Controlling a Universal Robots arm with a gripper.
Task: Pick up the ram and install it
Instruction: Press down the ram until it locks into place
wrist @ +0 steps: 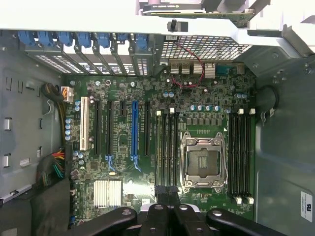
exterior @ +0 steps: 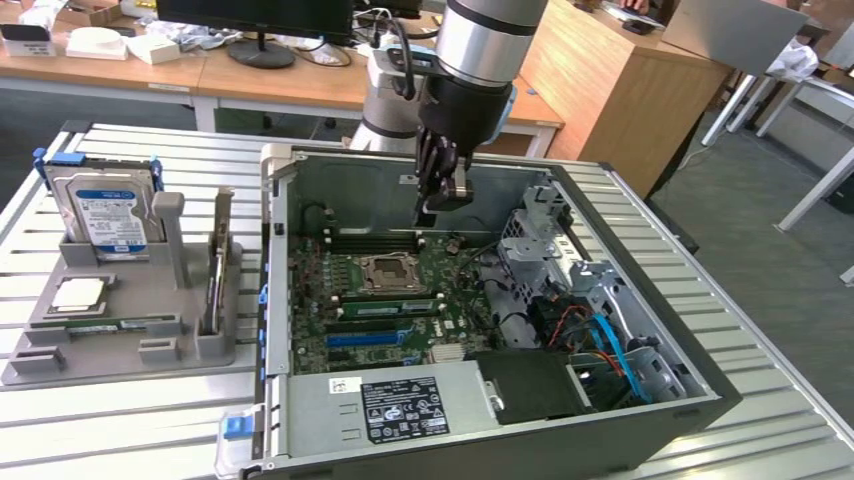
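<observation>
Exterior view: black gripper (exterior: 430, 215) hanging inside open grey computer case (exterior: 694, 385), above green motherboard (exterior: 387, 320). Jaws pressed together; cannot tell whether anything sits between them. Long thin green ram stick (exterior: 218, 262) standing on edge in grey plastic holder (exterior: 134, 345), outside case on exterior view's left.

We saw the open computer case (exterior: 641, 300) lying on the surface (exterior: 801, 440) with the motherboard (exterior: 387, 300) in it, the holder tray (exterior: 120, 330) at the exterior view's left carrying the hard drive (exterior: 107, 215), and the hand (exterior: 441, 205) over the motherboard.
</observation>
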